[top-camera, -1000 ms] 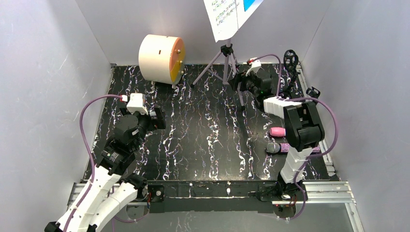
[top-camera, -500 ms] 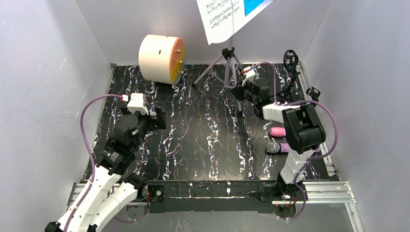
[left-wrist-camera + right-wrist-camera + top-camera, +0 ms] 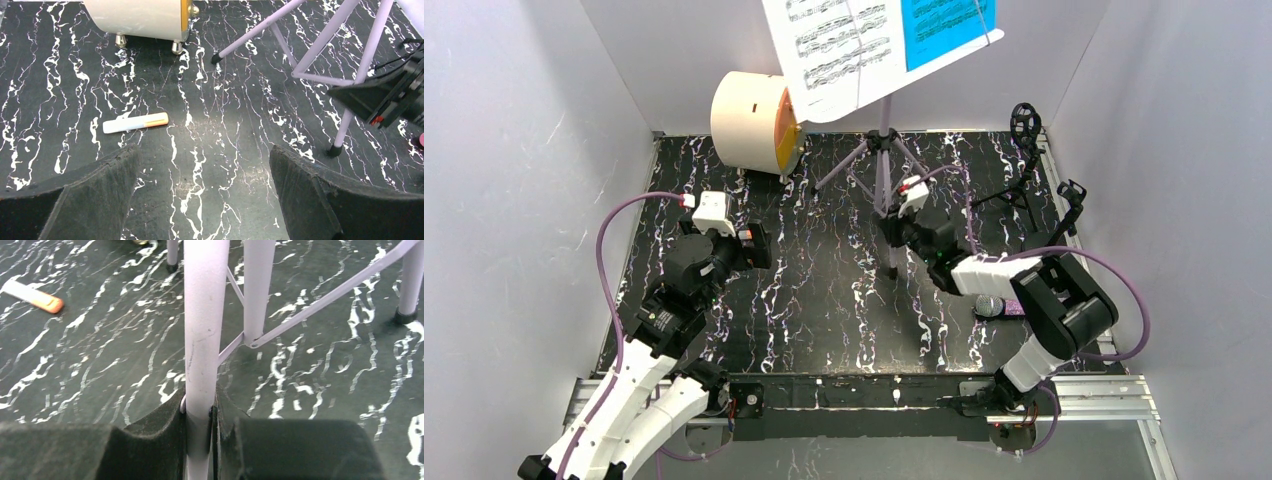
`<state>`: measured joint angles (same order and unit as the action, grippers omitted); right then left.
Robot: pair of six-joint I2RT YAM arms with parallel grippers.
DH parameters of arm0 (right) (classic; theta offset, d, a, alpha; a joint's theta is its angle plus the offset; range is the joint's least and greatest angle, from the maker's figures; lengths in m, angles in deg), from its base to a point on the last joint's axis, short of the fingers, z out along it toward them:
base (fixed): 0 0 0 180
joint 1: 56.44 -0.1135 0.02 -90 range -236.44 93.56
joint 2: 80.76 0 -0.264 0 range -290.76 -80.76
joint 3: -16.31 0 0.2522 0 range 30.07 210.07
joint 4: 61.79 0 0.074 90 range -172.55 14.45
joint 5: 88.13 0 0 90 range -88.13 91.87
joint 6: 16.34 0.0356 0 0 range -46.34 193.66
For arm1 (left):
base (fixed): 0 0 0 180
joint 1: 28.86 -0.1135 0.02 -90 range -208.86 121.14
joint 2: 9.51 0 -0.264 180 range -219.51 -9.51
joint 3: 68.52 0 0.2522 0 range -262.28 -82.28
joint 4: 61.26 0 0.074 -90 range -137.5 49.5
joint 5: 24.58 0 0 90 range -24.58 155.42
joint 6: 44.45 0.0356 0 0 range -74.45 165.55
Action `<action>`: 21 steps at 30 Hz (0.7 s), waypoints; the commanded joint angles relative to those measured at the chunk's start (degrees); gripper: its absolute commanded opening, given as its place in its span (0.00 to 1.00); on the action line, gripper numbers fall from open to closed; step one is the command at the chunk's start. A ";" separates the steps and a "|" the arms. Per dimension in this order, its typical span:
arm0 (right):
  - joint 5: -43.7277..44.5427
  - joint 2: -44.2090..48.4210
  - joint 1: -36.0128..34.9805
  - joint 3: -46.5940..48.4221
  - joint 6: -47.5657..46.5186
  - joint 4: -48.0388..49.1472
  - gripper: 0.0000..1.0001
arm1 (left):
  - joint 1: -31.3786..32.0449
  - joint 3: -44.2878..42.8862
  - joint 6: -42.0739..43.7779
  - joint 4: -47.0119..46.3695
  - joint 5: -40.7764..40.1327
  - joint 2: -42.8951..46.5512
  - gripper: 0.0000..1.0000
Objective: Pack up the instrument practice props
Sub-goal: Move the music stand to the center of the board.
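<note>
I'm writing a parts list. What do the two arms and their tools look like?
The left arm and right arm have white shells, black joints and looping purple cables. The left tool and right tool have black wedge-shaped fingers.

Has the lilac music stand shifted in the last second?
Yes. The music stand has come left, toward the drum; its pages now overlap it in the top view.

The top camera looks steeply down from above and behind the near edge, taking in the whole worktop (image 3: pixel 824 300). The left wrist camera sits well above the table at the left, facing far and right past the left fingers (image 3: pixel 90 200). The right wrist camera, over the right fingers (image 3: pixel 150 440), is very close to a leg of the lilac music rack (image 3: pixel 205 340). All three views share that rack's legs.
</note>
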<state>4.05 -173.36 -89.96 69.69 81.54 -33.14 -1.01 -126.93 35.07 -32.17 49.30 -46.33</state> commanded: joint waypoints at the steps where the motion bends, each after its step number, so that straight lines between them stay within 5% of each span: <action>1: 9.83 3.07 -8.79 -2.85 3.71 2.70 0.01 | -0.43 0.26 0.46 -1.40 1.20 0.17 0.98; 11: 15.44 5.78 -14.53 -3.46 9.20 -2.10 0.10 | -0.61 0.56 0.52 -2.01 2.96 0.41 0.98; 16: 14.02 9.09 -14.53 -2.34 10.62 -7.46 0.51 | -0.76 1.04 0.55 -2.79 3.86 0.70 0.98; 21: 12.93 13.72 -14.40 1.18 12.52 -17.63 0.79 | -0.87 1.24 0.50 -3.04 4.12 0.16 0.98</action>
<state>17.75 -163.83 -104.19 66.78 91.47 -42.69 -1.38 -126.56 35.22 -34.18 52.60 -46.13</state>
